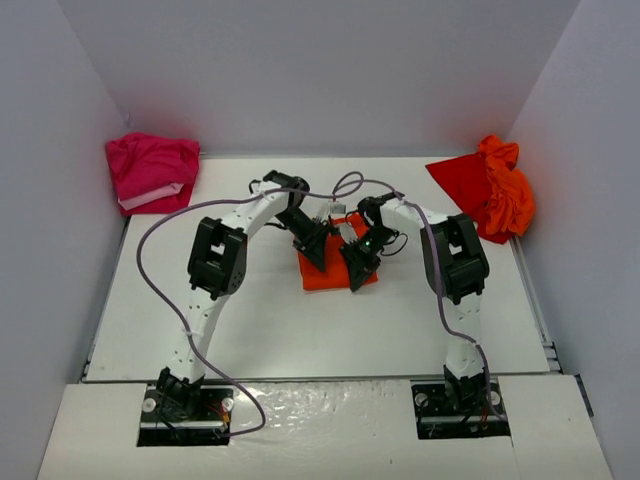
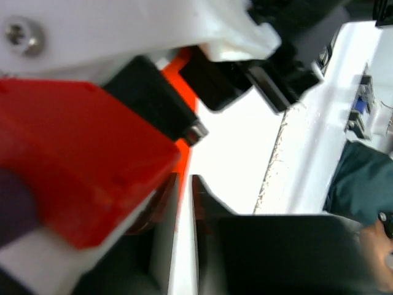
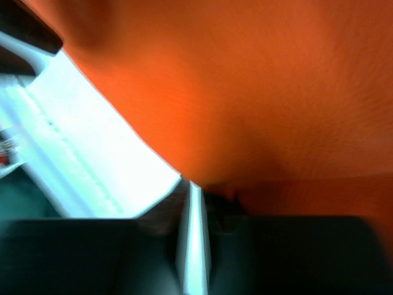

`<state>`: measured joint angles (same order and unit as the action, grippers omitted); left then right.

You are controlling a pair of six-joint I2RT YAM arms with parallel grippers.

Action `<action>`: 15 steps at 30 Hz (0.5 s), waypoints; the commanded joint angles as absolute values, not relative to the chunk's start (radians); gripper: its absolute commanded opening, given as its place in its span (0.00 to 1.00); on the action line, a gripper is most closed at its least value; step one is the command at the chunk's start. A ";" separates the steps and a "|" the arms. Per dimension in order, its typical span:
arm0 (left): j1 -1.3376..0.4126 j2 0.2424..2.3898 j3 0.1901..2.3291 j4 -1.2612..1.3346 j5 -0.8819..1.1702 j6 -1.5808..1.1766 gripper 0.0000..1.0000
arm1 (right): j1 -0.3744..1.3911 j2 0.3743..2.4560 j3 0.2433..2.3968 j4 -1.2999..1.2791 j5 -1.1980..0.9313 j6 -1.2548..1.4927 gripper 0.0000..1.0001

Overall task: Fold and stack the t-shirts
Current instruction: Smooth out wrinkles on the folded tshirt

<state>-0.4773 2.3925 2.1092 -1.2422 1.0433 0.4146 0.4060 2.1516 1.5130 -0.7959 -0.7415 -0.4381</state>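
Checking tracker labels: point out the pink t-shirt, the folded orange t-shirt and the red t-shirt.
pink t-shirt (image 1: 150, 172): top external view, middle of the bundle.
folded orange t-shirt (image 1: 330, 278): top external view, its near edge.
red t-shirt (image 1: 458, 180): top external view, flat left part.

We can read no text, label, brand, number or sign in any of the three views. Beyond the edge of the desk (image 2: 239, 160), small blue and white parts (image 2: 360, 112) show in the left wrist view, but too blurred to give any letters.
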 commanded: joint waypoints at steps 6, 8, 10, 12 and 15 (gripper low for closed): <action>-0.393 2.022 1.885 -1.108 0.932 0.317 0.56 | 0.379 1.839 1.553 -0.763 -0.658 -0.540 0.50; -0.360 2.023 1.836 -1.072 0.946 0.303 0.62 | 0.360 1.804 1.551 -0.761 -0.652 -0.541 0.53; -0.323 2.042 1.808 -1.045 0.955 0.283 0.63 | 0.329 1.800 1.559 -0.760 -0.680 -0.532 0.53; -0.272 2.070 1.795 -1.023 0.968 0.257 0.65 | 0.295 1.812 1.570 -0.755 -0.715 -0.518 0.53; -0.222 2.128 1.791 -0.990 0.990 0.215 0.67 | 0.258 1.855 1.580 -0.756 -0.766 -0.511 0.53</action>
